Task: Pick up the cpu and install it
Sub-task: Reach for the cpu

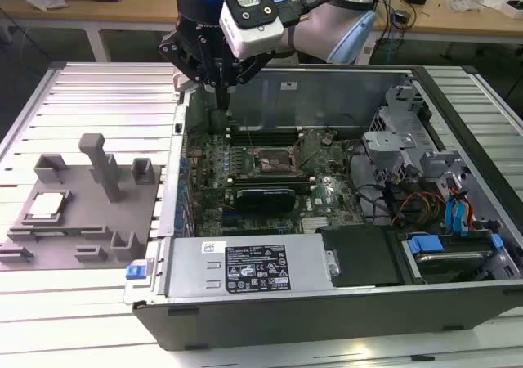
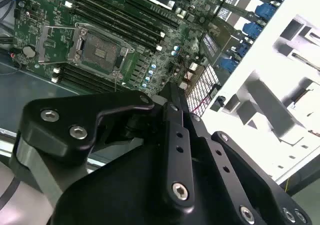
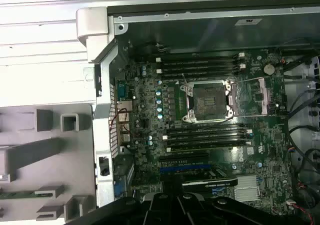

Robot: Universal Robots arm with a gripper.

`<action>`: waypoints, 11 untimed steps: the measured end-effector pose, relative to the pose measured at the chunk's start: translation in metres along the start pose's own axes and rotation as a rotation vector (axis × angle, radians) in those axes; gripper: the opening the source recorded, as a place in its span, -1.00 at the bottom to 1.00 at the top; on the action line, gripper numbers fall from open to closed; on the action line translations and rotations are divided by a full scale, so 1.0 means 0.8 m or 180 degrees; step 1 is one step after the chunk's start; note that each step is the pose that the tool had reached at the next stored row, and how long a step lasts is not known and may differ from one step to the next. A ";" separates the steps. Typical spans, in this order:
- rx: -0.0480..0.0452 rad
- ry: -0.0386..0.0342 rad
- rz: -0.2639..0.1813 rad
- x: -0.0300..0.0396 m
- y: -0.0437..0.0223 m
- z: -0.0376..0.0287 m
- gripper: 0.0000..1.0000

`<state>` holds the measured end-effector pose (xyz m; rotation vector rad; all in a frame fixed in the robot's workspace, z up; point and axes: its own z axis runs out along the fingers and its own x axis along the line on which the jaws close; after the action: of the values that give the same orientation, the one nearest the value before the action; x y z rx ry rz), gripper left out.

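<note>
The cpu [image 1: 45, 205], a small square chip with a silvery-white top, lies in a recess of the grey fixture plate [image 1: 82, 221] at the exterior view's left. My gripper [image 1: 222, 98] hangs over the back left corner of the open computer case, far from the cpu, with its fingers [image 2: 172, 97] together and nothing between them. The empty black cpu socket [image 1: 274, 162] sits in the middle of the green motherboard [image 1: 327, 192], with its metal frame lifted open in both wrist views [image 2: 97, 50] [image 3: 207, 101].
The case wall [image 1: 176, 139] stands between the fixture plate and the motherboard. Grey posts and blocks [image 1: 102, 163] rise from the fixture. Memory slots [image 3: 200, 65] flank the socket. Drive cages and cables [image 1: 425, 180] crowd the case's right side. A power supply [image 1: 253, 266] lies along the front.
</note>
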<state>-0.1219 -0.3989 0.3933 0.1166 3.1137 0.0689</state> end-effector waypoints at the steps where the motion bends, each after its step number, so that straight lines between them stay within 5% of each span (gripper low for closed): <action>1: 0.0000 0.0000 0.0000 0.0000 0.0000 0.0000 -0.79; 11: 0.0000 0.0000 0.0000 0.0001 0.0000 0.0000 -0.79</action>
<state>-0.1219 -0.3988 0.3933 0.1164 3.1137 0.0689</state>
